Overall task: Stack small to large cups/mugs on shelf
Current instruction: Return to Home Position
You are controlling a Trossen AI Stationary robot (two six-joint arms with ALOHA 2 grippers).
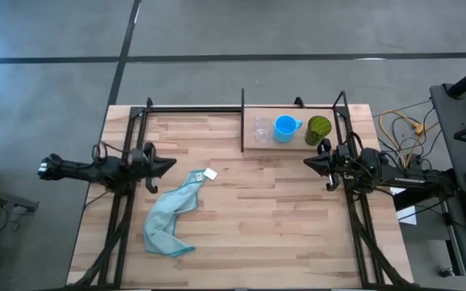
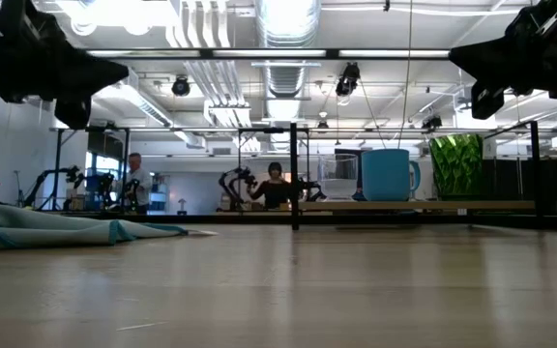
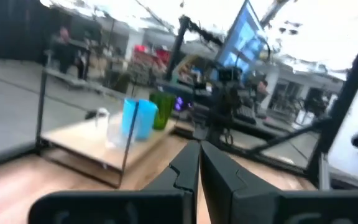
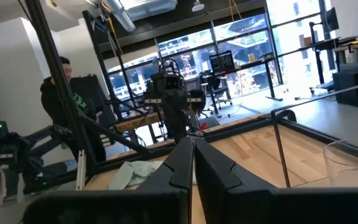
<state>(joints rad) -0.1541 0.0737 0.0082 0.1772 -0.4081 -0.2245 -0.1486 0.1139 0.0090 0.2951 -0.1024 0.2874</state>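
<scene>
Three vessels stand in a row on the pale wooden shelf at the table's far right: a clear cup, a bright blue mug with its handle toward the green one, and an olive-green cup. They also show in the low view: the blue mug, the green cup. My left gripper is shut and empty above the table's left side. My right gripper is shut and empty above the table just in front of the shelf, near the green cup.
A light blue cloth with a small white tag lies crumpled on the table's left half, near my left gripper. Thin black rods frame the shelf and the table's far edge. People stand in the room beyond the table.
</scene>
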